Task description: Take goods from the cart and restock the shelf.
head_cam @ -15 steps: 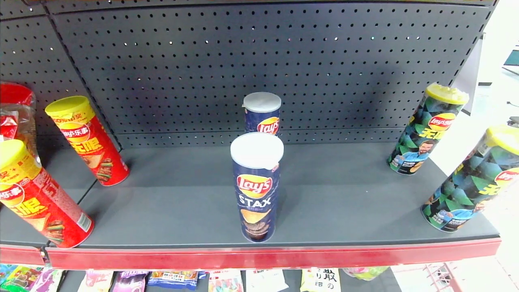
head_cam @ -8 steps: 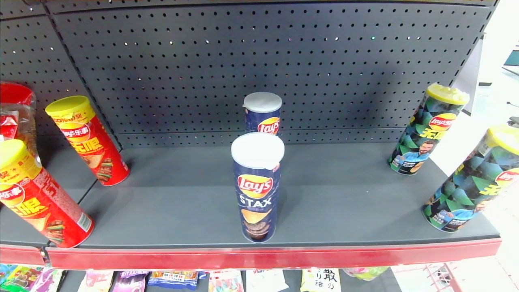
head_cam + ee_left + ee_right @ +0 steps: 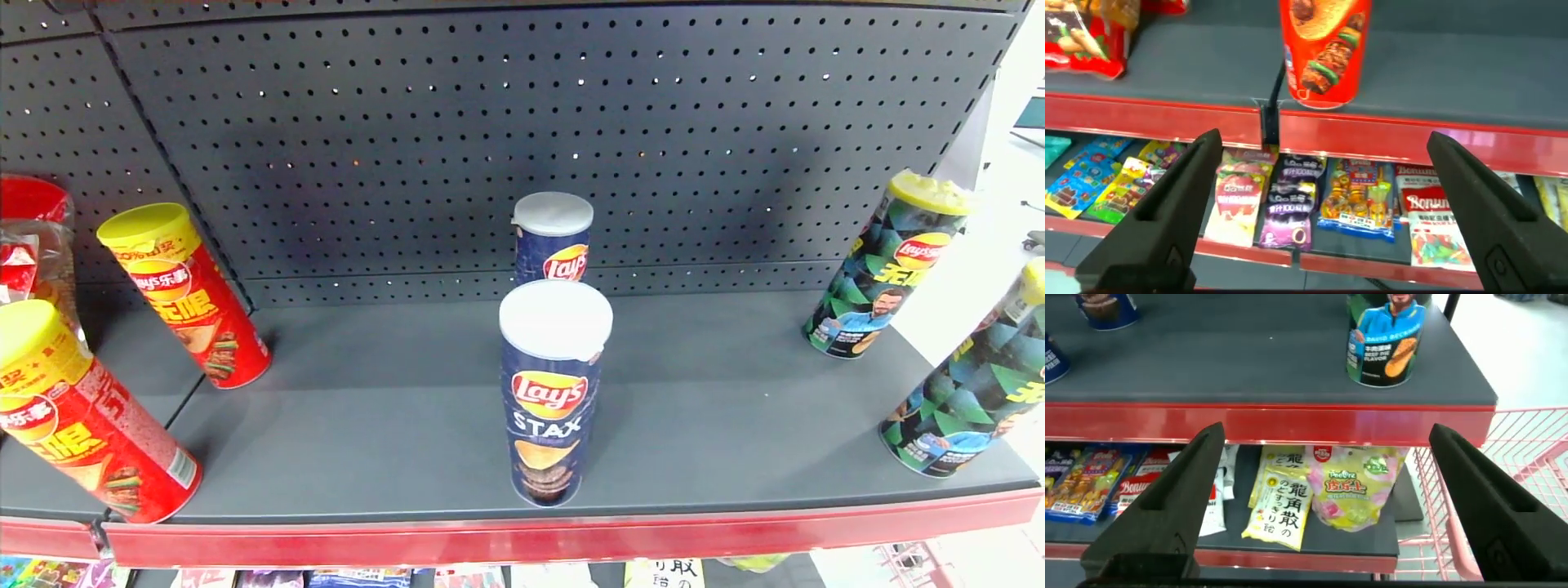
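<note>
Two blue chip cans stand upright in the middle of the grey shelf (image 3: 384, 408), the front can (image 3: 553, 392) near the red edge and the rear can (image 3: 553, 238) by the pegboard. My left gripper (image 3: 1323, 214) is open and empty, below the shelf's red lip, under a red can (image 3: 1323, 49). My right gripper (image 3: 1323, 508) is open and empty too, in front of the shelf edge below a green can (image 3: 1384, 339). A pink wire cart (image 3: 1515, 482) shows past the shelf's right end.
Two red cans (image 3: 186, 296) (image 3: 77, 416) lean at the shelf's left; two green cans (image 3: 890, 265) (image 3: 967, 392) at its right. Bare shelf lies either side of the blue cans. Snack packets (image 3: 1290, 208) (image 3: 1282, 502) fill the lower shelf.
The whole head picture has shifted right and slightly down, so the camera has moved. The cans keep their places on the shelf.
</note>
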Robot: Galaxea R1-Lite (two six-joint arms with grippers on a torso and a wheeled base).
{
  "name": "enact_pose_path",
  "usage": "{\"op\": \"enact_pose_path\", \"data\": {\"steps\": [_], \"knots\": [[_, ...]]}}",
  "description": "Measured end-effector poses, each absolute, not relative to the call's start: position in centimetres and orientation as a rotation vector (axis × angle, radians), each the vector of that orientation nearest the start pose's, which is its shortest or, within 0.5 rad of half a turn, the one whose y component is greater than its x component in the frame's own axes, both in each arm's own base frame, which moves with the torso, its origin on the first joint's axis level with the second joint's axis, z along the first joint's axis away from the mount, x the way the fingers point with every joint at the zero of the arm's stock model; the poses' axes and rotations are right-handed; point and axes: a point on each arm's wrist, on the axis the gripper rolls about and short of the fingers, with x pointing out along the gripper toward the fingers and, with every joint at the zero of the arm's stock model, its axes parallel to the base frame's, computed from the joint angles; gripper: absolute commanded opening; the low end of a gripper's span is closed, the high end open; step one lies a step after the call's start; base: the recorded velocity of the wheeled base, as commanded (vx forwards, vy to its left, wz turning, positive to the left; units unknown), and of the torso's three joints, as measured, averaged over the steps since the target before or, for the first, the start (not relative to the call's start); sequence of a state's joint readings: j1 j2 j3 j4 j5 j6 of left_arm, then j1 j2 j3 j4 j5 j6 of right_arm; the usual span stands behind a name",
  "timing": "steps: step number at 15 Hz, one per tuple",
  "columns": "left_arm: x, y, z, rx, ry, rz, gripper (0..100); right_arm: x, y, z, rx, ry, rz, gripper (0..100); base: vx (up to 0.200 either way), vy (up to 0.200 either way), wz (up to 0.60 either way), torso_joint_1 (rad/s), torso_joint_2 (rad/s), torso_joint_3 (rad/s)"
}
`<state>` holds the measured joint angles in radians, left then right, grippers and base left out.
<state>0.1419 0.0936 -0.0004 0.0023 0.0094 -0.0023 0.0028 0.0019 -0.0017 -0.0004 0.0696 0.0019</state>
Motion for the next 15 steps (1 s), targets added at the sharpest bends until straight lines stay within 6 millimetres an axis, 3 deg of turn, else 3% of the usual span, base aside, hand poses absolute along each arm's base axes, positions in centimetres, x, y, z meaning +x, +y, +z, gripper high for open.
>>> {"op": "enact_pose_path", "data": {"steps": [15], "knots": [[-1.56,-0.20,7.70,-0.009,0.096,0.151,100,-2.28,0.15,7.60,0.003,0.000,0.071,100,0.000,0.000,0.00,0.000,0.00,0.000]]}}
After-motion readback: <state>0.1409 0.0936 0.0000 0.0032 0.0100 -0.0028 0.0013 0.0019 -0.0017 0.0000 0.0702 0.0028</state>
